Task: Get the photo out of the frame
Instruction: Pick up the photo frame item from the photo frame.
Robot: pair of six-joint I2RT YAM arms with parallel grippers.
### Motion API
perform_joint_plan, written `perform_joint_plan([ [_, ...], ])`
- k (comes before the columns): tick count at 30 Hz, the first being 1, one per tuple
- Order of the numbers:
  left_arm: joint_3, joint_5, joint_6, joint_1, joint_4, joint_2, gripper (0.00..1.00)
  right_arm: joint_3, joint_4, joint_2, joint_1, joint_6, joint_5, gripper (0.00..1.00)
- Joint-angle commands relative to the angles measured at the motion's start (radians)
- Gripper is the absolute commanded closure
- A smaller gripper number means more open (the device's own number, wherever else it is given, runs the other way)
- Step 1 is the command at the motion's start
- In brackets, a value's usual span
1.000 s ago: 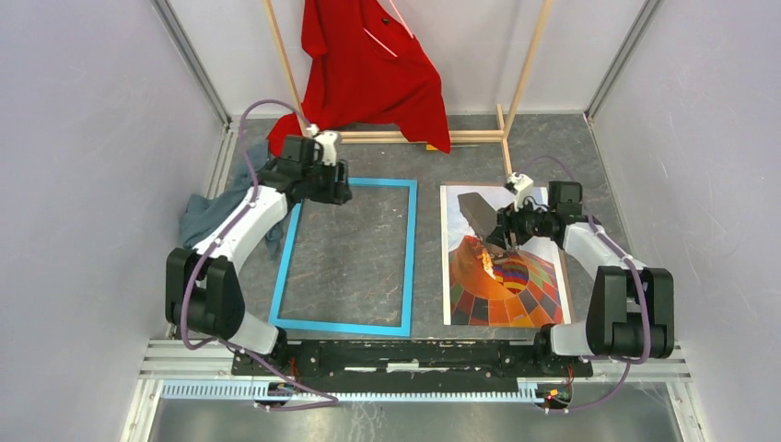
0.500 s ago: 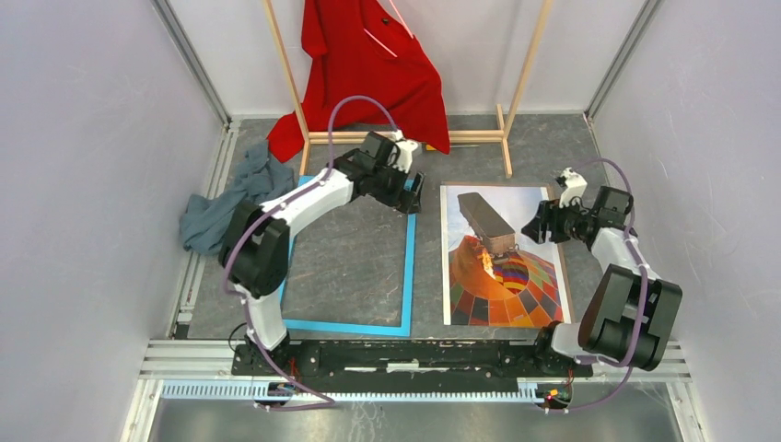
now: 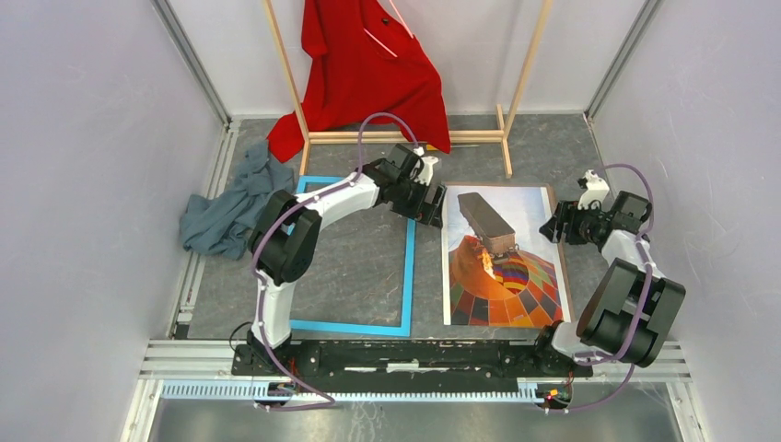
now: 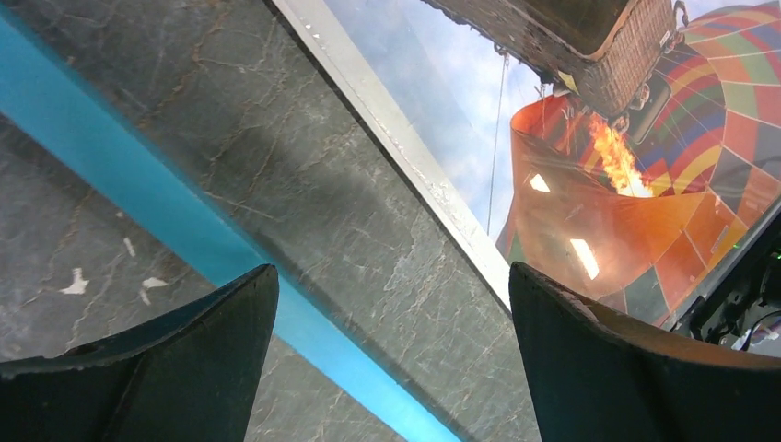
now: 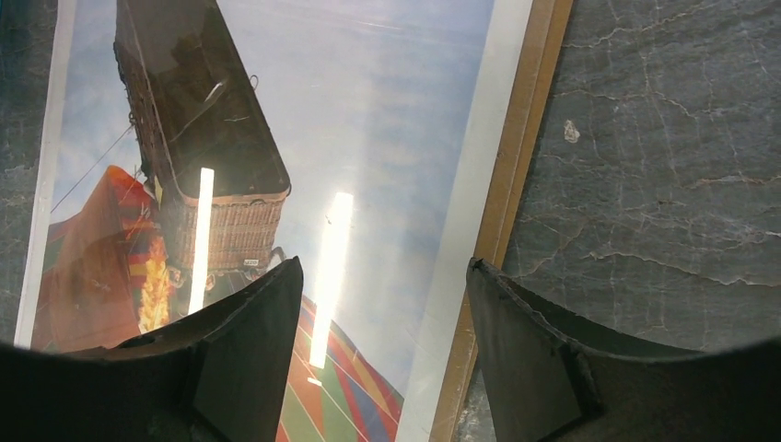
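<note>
The large print of an orange-red hot-air balloon (image 3: 502, 253) lies face up just right of the thin light-blue rectangular picture frame (image 3: 411, 267), with a strip of grey stone-look table (image 3: 571, 147) between them. The frame is empty, so the job looks unfinished. A plain brown backing board (image 5: 520, 184) shows beneath the print's edge farthest from the frame. The left gripper (image 4: 391, 285) hangs over that strip, jaws wide apart and empty. Above that farthest edge, the right gripper (image 5: 384, 267) also gapes on nothing, so to my eye the 2 arms have no grip to keep.
</note>
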Motion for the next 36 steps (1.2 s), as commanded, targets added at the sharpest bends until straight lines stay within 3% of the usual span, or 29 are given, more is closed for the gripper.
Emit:
perform_joint_plan([
  [1, 0.036, 0.030, -0.073, -0.030, 0.050, 0.024, 0.00, -0.001, 0.024, 0.007, -0.013, 0.008, 0.000, 0.28],
  [11, 0.086, 0.024, -0.105, -0.073, 0.036, 0.093, 0.00, -0.005, 0.022, -0.006, -0.026, 0.006, -0.001, 0.28],
  [36, -0.035, 0.270, -0.251, -0.072, 0.242, 0.170, 0.05, 0.014, -0.013, 0.078, -0.067, -0.005, 0.135, 0.28],
])
